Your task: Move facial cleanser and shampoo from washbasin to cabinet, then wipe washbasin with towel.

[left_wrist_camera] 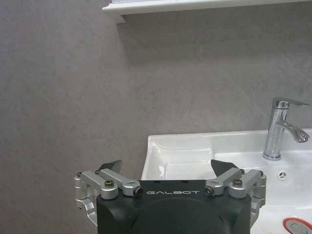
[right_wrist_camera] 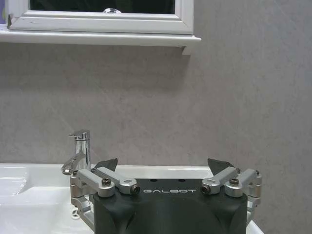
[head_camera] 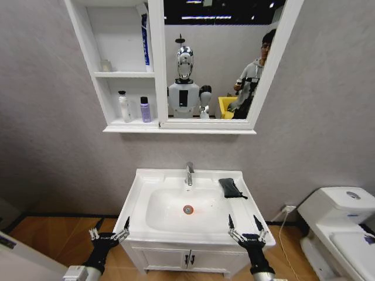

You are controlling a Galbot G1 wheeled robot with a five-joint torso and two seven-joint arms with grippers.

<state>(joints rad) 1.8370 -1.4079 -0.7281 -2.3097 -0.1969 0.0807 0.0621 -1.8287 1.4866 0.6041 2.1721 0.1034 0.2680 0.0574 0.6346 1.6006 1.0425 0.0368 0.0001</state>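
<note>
Facial cleanser (head_camera: 124, 106): upright on lower cabinet shelf, white bottle, black cap, just left of shampoo, small gap between them.
Shampoo (head_camera: 145, 109): upright on same lower shelf, purple, black cap, shorter than the cleanser, near the mirror frame.
Cabinet (head_camera: 96, 74): white shelf unit on grey wall, joined to mirror (head_camera: 217, 58) on its right; a blue tube (head_camera: 145, 42) stands in the upper cubby; its underside edge also shows in left wrist view (left_wrist_camera: 195, 6).
Washbasin (head_camera: 140, 187): white, below the cabinet; chrome faucet (head_camera: 189, 173) at back centre, orange-ringed drain (head_camera: 188, 209) in the bowl.
Towel (head_camera: 231, 187): dark, rumpled, lying on basin's rear right ledge, right of the faucet, clear of the bowl.
Left gripper (head_camera: 109, 234): low at basin's front left corner, fingers spread apart, holding nothing; left wrist view confirms (left_wrist_camera: 165, 171).
Right gripper (head_camera: 247, 229): low at basin's front right edge, fingers spread apart, holding nothing; right wrist view confirms (right_wrist_camera: 163, 168). Well short of the towel.
Toilet (head_camera: 343, 222): white, far right, apart from the basin.
</note>
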